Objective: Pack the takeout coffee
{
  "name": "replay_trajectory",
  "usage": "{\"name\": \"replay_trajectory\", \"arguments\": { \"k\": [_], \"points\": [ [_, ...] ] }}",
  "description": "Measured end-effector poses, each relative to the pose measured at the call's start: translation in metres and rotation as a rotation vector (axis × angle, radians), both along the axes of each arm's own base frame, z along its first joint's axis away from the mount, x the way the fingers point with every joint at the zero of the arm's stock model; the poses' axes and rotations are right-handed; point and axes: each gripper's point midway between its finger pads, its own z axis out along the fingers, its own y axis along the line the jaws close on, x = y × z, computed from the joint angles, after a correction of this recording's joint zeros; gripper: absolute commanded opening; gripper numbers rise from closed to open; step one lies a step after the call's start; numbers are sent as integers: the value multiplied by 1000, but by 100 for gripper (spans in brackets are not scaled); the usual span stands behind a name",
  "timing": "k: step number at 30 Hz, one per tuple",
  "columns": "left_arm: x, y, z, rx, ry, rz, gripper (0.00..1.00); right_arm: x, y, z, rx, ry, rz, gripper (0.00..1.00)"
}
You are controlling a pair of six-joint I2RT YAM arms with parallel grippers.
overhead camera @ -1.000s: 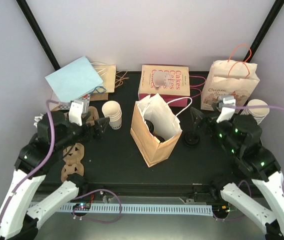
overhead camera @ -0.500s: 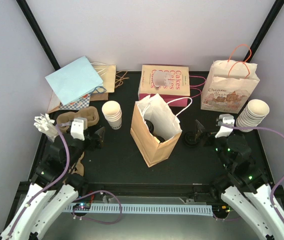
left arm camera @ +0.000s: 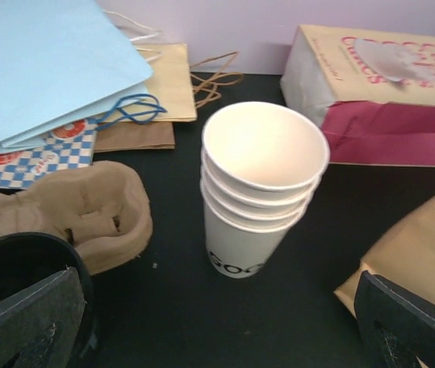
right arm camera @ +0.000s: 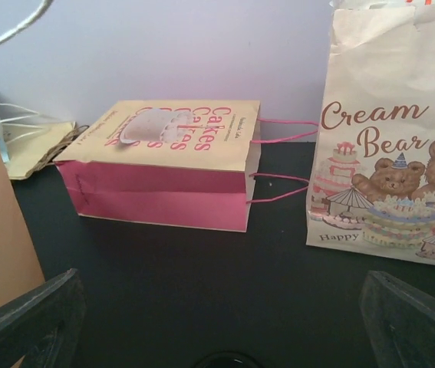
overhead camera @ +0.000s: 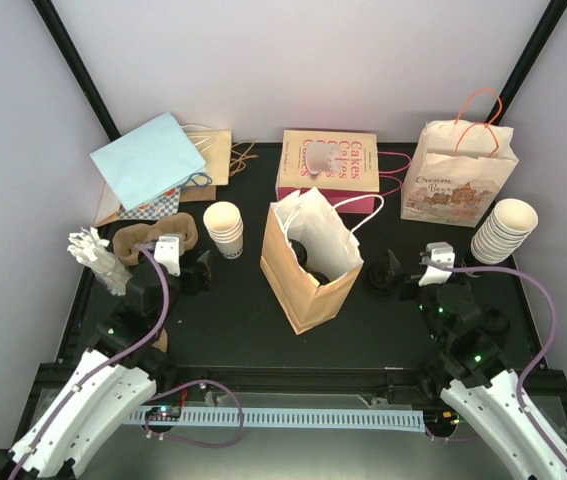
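Observation:
The takeout coffee does not show as a single lidded cup in any view. Only two dark round shapes sit inside the mouth of the open brown paper bag (overhead camera: pixel 308 285) at mid-table, and I cannot tell what they are. My left gripper (overhead camera: pixel 198 272) (left arm camera: pixel 217 341) is open and empty, well above the table just short of a stack of nested cream cups (overhead camera: pixel 225 228) (left arm camera: pixel 261 192). On the other side of the bag, my right gripper (overhead camera: pixel 400 275) (right arm camera: pixel 221 333) is open and empty too. A black round lid (overhead camera: pixel 380 281) (right arm camera: pixel 227 360) lies right beneath it.
A brown pulp cup carrier (overhead camera: pixel 153 238) (left arm camera: pixel 79 211) lies left of the cup stack. Flat bags, one light blue (overhead camera: pixel 148 160), lie at the back left. A pink "Cakes" bag (overhead camera: pixel 328 165) (right arm camera: pixel 163 165), a "Cream Bear" bag (overhead camera: pixel 460 180) (right arm camera: pixel 393 153) and another cup stack (overhead camera: pixel 503 230) stand behind and right.
Both arms have drawn back toward the near edge and folded lower. The right gripper has come nearer, over the black lid. Both grippers stay open and empty.

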Motion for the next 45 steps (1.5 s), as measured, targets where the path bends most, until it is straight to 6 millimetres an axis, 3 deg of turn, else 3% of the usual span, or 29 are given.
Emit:
{"name": "replay_trajectory", "arguments": {
  "k": [8, 14, 21, 33, 45],
  "points": [
    [27, 29, -21, 138, -33, 154, 99, 22, 2, -23, -110, -23, -33, 100],
    [44, 54, -24, 185, -88, 258, 99, 40, -4, -37, -151, -12, -80, 99],
    [68, 84, -34, 225, -67, 355, 99, 61, -34, -63, -169, 3, -185, 99],
    [82, 71, -48, 193, -86, 276, 99, 96, -50, -87, -146, 25, -234, 98],
    [67, 74, -5, 175, -176, 285, 99, 117, -52, -79, -160, -22, -239, 99]
  ]
}}
